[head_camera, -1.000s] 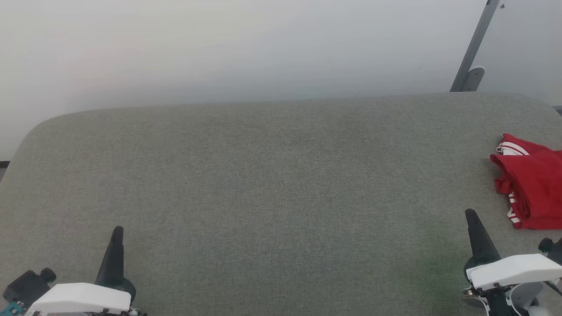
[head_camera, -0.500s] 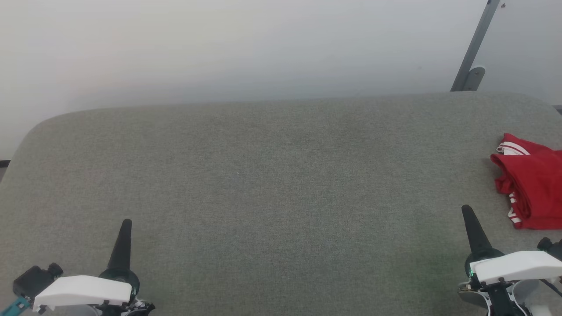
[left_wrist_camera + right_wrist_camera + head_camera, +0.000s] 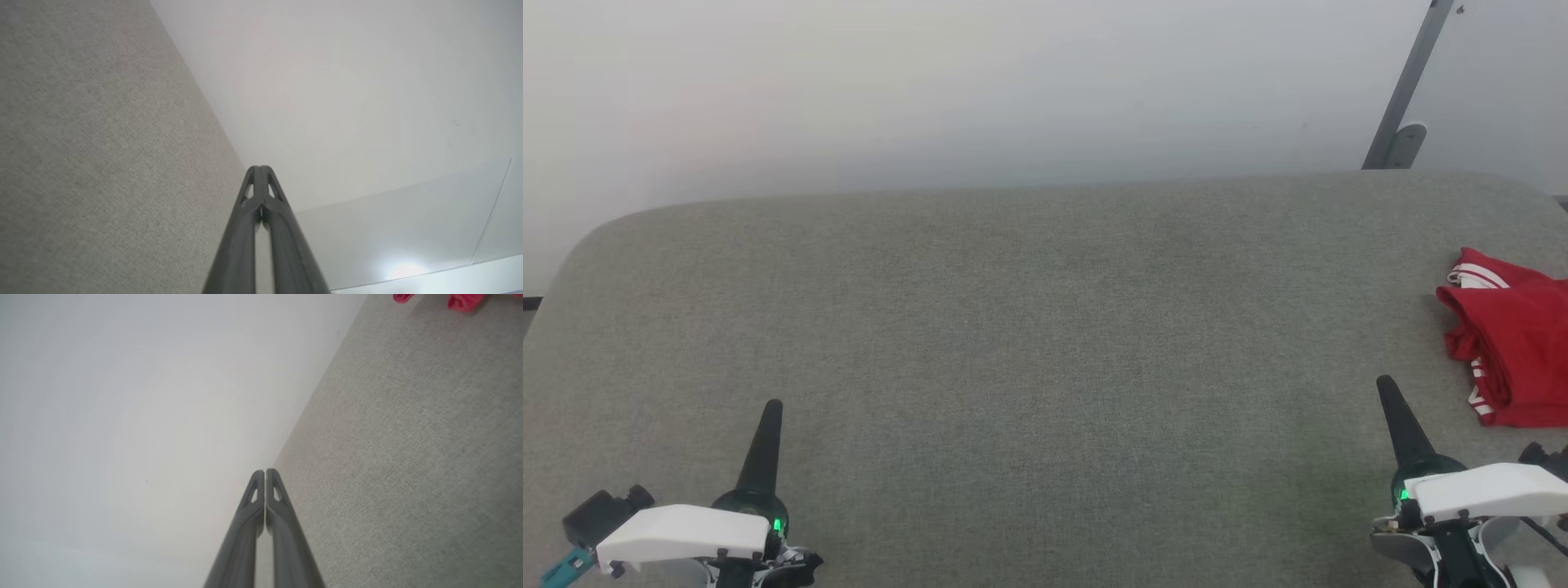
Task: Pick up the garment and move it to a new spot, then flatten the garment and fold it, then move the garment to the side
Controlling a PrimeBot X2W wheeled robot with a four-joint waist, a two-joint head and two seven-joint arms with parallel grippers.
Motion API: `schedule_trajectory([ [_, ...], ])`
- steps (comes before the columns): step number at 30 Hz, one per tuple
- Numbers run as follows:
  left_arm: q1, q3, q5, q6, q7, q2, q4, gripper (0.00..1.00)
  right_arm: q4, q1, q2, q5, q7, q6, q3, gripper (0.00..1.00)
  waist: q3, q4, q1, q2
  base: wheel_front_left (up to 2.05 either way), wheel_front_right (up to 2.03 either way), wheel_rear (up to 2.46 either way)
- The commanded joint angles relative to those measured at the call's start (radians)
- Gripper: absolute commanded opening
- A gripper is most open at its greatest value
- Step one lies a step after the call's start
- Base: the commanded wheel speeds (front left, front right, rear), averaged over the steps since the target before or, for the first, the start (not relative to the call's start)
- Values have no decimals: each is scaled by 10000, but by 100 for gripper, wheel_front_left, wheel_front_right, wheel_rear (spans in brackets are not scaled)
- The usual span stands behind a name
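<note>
The garment (image 3: 1515,347), red with white-red striped trim, lies folded at the table's far right edge in the head view, partly cut off by the frame. A bit of its red cloth (image 3: 463,300) shows at the top of the right wrist view. My right gripper (image 3: 1384,384) is shut and empty, its tip a short way left of and nearer than the garment; the two dark fingers press together in the right wrist view (image 3: 264,472). My left gripper (image 3: 774,406) is shut and empty over the table's near left, fingers together (image 3: 259,168).
A grey fabric-covered table (image 3: 1029,327) with rounded corners spans the head view. Behind it is a pale wall, with a grey metal bracket (image 3: 1403,106) at the upper right.
Both grippers have crept forward and slightly inward over the table, the left one to the right, the right one a little left. The garment has not moved.
</note>
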Motion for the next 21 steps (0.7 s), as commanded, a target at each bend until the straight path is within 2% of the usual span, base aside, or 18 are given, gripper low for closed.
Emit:
schedule_trajectory([
  [1,-212,10,-178,-20,78,-3,-48,0,-104,-156,7,171,78,3,-34,0,1,1,0,0,0,0,0],
  [21,-484,-6,-1532,-25,515,-313,82,0,-179,-227,241,1683,512,2,-161,0,22,16,0,0,0,0,0],
])
